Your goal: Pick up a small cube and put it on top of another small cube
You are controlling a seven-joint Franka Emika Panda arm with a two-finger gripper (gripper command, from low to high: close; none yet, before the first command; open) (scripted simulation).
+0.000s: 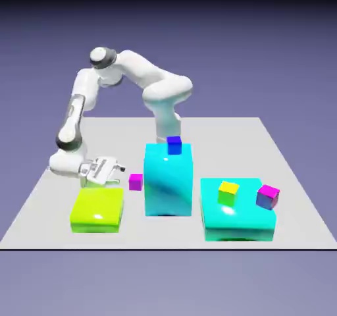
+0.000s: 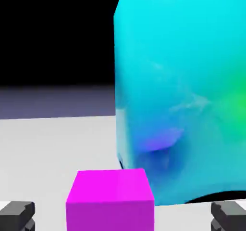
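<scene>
The small plain magenta cube (image 1: 135,182) rests on the table between the yellow-green block and the tall cyan block. My gripper (image 1: 121,169) lies low and level just to the exterior view's left of it, fingers pointing at it. In the hand view the magenta cube (image 2: 110,198) sits large between my widely spread fingertips (image 2: 17,214), and my gripper (image 2: 123,216) is open; whether the fingers reach its sides I cannot tell. The small yellow cube (image 1: 228,192) stands on the low cyan block (image 1: 237,219) at the right.
A tall cyan block (image 1: 168,180) stands right beside the magenta cube and fills the hand view's right side (image 2: 182,95). A small blue cube (image 1: 174,145) sits on its top. A flat yellow-green block (image 1: 99,209) lies below my hand. Another magenta cube with a bluish-purple side (image 1: 268,197) shares the low cyan block.
</scene>
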